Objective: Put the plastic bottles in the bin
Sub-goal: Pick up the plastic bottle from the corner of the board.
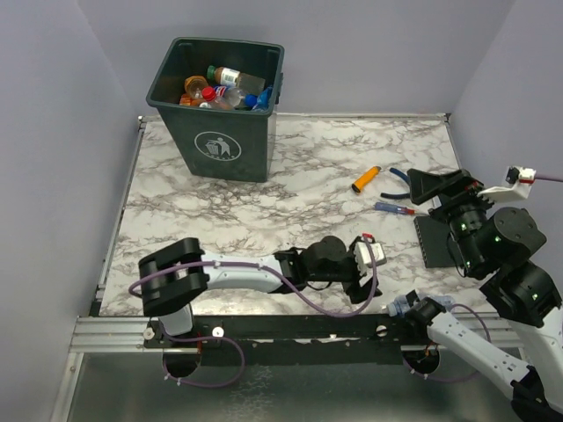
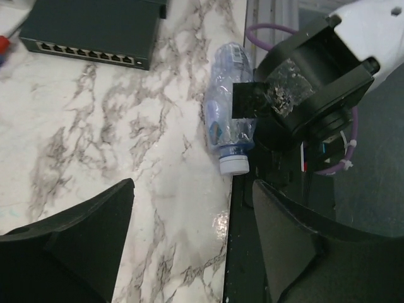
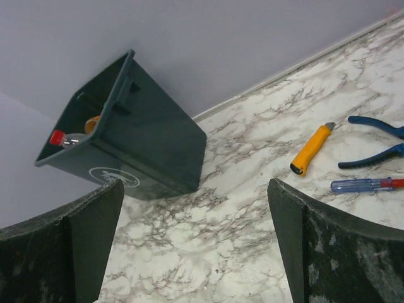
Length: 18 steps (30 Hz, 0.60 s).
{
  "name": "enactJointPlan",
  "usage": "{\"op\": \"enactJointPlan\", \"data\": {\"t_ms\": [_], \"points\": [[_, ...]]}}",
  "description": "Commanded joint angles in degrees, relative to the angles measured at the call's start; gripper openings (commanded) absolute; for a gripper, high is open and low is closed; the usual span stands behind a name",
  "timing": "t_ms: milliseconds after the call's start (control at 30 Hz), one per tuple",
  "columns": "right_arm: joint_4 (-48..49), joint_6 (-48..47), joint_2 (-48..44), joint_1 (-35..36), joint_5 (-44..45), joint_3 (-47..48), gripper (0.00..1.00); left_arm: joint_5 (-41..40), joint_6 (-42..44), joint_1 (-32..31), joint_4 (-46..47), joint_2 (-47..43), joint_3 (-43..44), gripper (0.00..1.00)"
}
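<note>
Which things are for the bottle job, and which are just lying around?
For the job: bin, bottles inside it, clear bottle lying outside it.
Just lying about: orange tool, blue pliers, screwdriver, black network switch.

Near right corner: a clear crushed plastic bottle (image 2: 226, 120) lies along the table edge, white cap toward the left gripper (image 2: 192, 186). Its marble side is bare. Its other side is crowded by the black block (image 2: 303, 95) at the right arm's base and a purple cable (image 2: 268, 31) (block overlaps the bottle's middle; contact not confirmed). The black network switch (image 2: 88, 28) sits well apart.

The left arm (image 1: 255, 272) lies across the near edge.

From the wide-spread right gripper (image 3: 196, 186), bare marble-patterned tabletop (image 1: 308, 149) runs to the dark green square plastic bin (image 1: 220, 141). The orange cylinder (image 3: 310, 150), blue-handled pliers (image 3: 372, 139) and screwdriver (image 3: 366, 184) lie to one side. The bin's mouth is open; the bottles (image 1: 220, 88) sit below its rim.
</note>
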Motion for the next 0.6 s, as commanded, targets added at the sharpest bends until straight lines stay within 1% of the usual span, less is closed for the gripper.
{"op": "enactJointPlan", "data": {"t_ms": [0, 133, 233, 267, 367, 567], "points": [[-0.3, 0.1, -1.3, 0.1, -0.9, -1.0, 1.00, 2.3, 3.9, -3.2, 7.6, 7.0, 3.1, 0.80], [-0.5, -0.2, -2.3, 0.2, -2.2, -1.7, 1.00, 0.6, 5.1, -3.9, 10.9, 13.9, 6.2, 0.80], [-0.8, -0.5, -2.6, 0.2, -2.7, -1.9, 1.00, 1.0, 5.2, -4.3, 12.5, 17.5, 9.0, 0.79], [-1.0, -0.6, -2.8, 0.2, -2.7, -1.9, 1.00, 1.2, 6.9, -4.6, 12.5, 18.6, 10.0, 0.80], [-1.3, -1.0, -3.0, 0.2, -2.5, -1.9, 1.00, 1.0, 8.7, -5.4, 12.4, 21.3, 11.5, 0.82], [-1.8, -1.2, -3.8, 0.2, -2.0, -2.3, 1.00, 1.4, 9.6, -5.6, 12.4, 24.4, 12.0, 0.81]]}}
